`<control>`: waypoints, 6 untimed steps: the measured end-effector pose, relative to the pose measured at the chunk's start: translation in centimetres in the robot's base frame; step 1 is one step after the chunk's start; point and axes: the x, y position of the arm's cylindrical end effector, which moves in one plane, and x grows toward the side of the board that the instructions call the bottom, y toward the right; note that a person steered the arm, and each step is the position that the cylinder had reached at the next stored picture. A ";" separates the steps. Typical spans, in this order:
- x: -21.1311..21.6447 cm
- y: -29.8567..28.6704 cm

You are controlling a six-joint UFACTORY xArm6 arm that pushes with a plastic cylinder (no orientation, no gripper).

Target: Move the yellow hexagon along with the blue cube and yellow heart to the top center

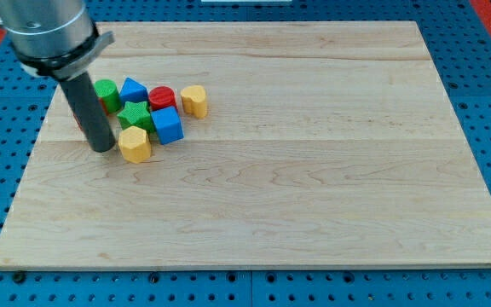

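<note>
no text, label or number can be read anywhere.

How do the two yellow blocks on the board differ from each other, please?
The yellow hexagon lies at the cluster's bottom edge, right beside my tip; the yellow heart sits at the cluster's right end, far from it. The hexagon touches the green block and sits close beside the blue cube; the heart stands just clear of the red cylinder. The hexagon has flat facets; the heart looks rounded and notched. Both are yellow and similar in size.
</note>
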 end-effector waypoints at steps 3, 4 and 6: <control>-0.8 7.4; -3.2 10.1; -9.6 15.9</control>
